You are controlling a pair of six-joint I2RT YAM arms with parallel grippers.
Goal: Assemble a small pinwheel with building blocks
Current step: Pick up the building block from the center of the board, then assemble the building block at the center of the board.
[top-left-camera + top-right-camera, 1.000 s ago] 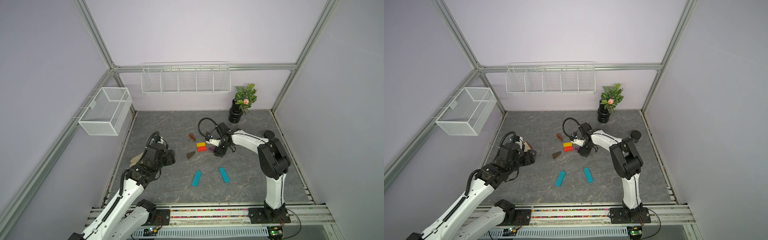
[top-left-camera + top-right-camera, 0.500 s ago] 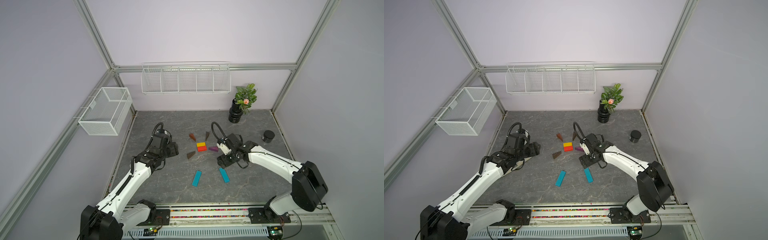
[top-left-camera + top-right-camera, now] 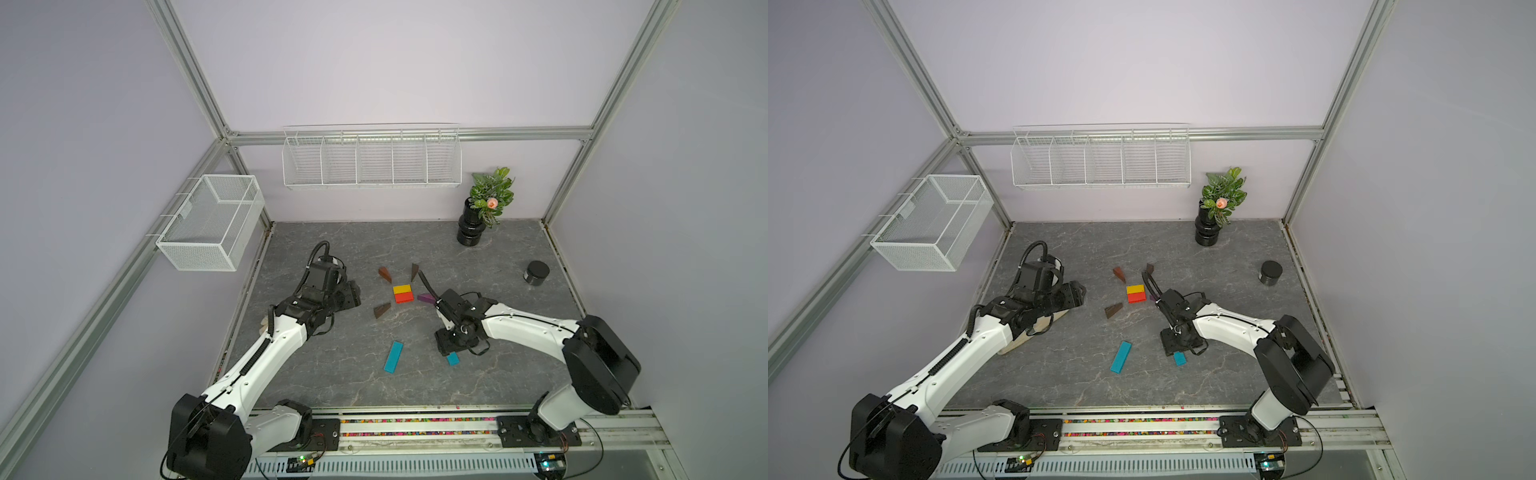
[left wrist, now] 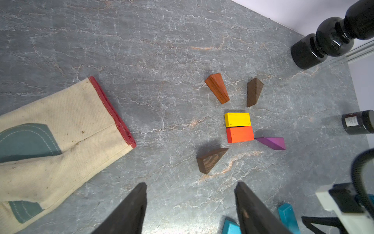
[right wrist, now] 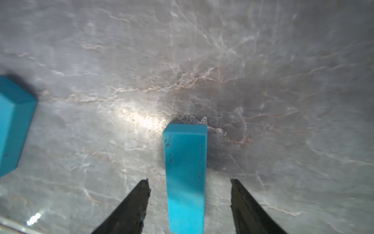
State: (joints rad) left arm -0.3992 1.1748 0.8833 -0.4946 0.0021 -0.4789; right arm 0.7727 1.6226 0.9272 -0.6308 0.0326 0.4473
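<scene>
On the table (image 3: 332, 386) lie two teal bars (image 3: 393, 356) (image 3: 453, 358), three brown wedges (image 3: 385, 274) (image 3: 414, 272) (image 3: 382, 310), one purple wedge (image 3: 426, 297), one yellow block (image 3: 402, 289) and one red block (image 3: 403, 297). There are also one beige glove (image 4: 60, 141), one black round jar (image 3: 536, 272), one black vase (image 3: 469, 228) holding one green plant (image 3: 492, 189) with a single pink flower (image 3: 492, 203), and two white wire baskets (image 3: 212, 224) (image 3: 371, 160) on the walls.

My worktop (image 3: 332, 374), grey marble.
Holds: yellow-red block pair (image 3: 403, 293), four wedges (image 3: 381, 310), two teal bars (image 3: 393, 356), glove (image 4: 60, 131), jar (image 3: 536, 272), vase (image 3: 469, 232).
</scene>
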